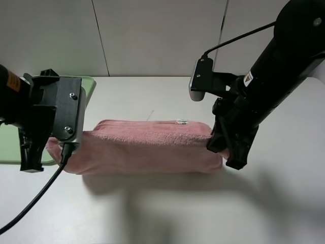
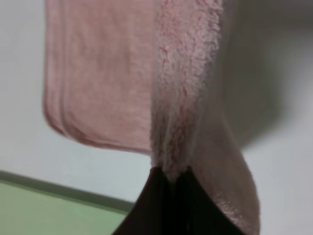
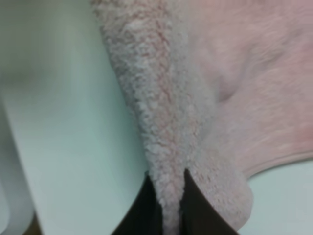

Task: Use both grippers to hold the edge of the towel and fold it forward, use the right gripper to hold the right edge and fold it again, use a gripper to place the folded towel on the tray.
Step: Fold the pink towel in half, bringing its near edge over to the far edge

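White tabletop [image 1: 152, 218] fills the high view beneath a pale panelled wall [image 1: 152, 35]; a broad strip of it shows bare on the camera side of the towel [image 1: 152, 145], carrying only soft shadow, and another bare strip runs between the towel and the wall. We see the pink towel partly lifted across the middle, stretched between the two arms; its far long edge is a rounded fold with a small white tag [image 1: 181, 121] on it, and its near long edge runs fairly straight from one gripper to the other, with a dark shadow on the table just under it.

The left gripper [image 2: 170, 182] has its dark fingers pressed together on a pinch of fluffy towel edge, and the cloth fans out from the tips; the right gripper [image 3: 172, 188] is clamped the same way on the opposite end, a narrow ridge of pile squeezed between its fingers. From above, each gripper stands at its own end of the towel, well apart from the other.

The green tray [image 1: 10, 145] sits at the left side of the table, largely hidden behind the left arm; the towel's left end hangs at its near corner, though we cannot tell whether it overlaps the rim; a black cable [image 1: 30, 203] hangs from that arm toward the table's near left.
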You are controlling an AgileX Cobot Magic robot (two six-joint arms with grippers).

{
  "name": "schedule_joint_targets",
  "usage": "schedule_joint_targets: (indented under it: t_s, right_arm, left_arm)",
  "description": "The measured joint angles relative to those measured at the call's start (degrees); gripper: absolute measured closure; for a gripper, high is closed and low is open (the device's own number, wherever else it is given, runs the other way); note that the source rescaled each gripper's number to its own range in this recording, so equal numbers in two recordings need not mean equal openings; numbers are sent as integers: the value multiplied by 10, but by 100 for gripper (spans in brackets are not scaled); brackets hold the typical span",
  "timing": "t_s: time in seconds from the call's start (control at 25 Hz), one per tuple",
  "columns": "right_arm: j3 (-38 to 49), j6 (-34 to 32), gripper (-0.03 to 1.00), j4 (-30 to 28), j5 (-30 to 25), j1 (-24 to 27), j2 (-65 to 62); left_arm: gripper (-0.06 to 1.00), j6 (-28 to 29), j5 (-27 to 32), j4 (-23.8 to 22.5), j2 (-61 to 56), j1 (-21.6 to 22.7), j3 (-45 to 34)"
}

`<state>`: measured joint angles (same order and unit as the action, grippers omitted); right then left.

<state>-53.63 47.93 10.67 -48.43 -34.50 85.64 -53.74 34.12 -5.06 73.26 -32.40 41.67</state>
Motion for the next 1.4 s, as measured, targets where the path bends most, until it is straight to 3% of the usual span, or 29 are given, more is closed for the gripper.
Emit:
schedule_joint_targets:
  t_s: [0.6,0.96,1.4]
  right_arm:
    - [-1,0,97,-71,71,0,27]
    - [-60,0,97,-102,74,0,87]
    - [-68,-3,97,-149,72,1,108]
  left_arm:
    - [94,-12,-141,-24,112,30,0]
    - [94,-13,-191,-86,138,33,2]
    - [94,-14,-303,-140,183,42,2]
